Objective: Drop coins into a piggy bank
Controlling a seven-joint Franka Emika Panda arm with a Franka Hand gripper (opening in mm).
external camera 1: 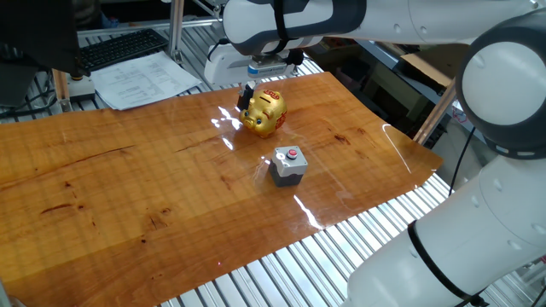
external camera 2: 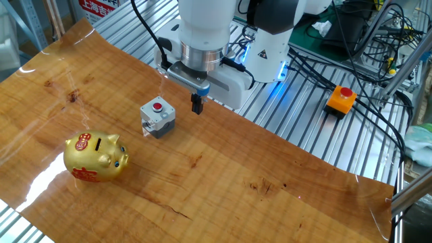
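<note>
The golden piggy bank [external camera 1: 264, 112] with red markings stands on the wooden tabletop, with a dark slot on its back; it also shows in the other fixed view [external camera 2: 96, 157]. My gripper [external camera 2: 197, 104] hangs in the air with its dark fingers pressed together. It shows to the right of the grey box and well apart from the pig. In one fixed view the gripper [external camera 1: 246, 95] appears just left of the pig's top. No coin shows between the fingers or on the table.
A grey box with a red button [external camera 2: 158, 119] stands on the table between gripper and pig; it also shows in one fixed view [external camera 1: 288, 165]. An orange emergency stop [external camera 2: 341, 99] and cables lie off the table. Papers [external camera 1: 145, 81] and a keyboard [external camera 1: 124, 47] lie beyond the table edge.
</note>
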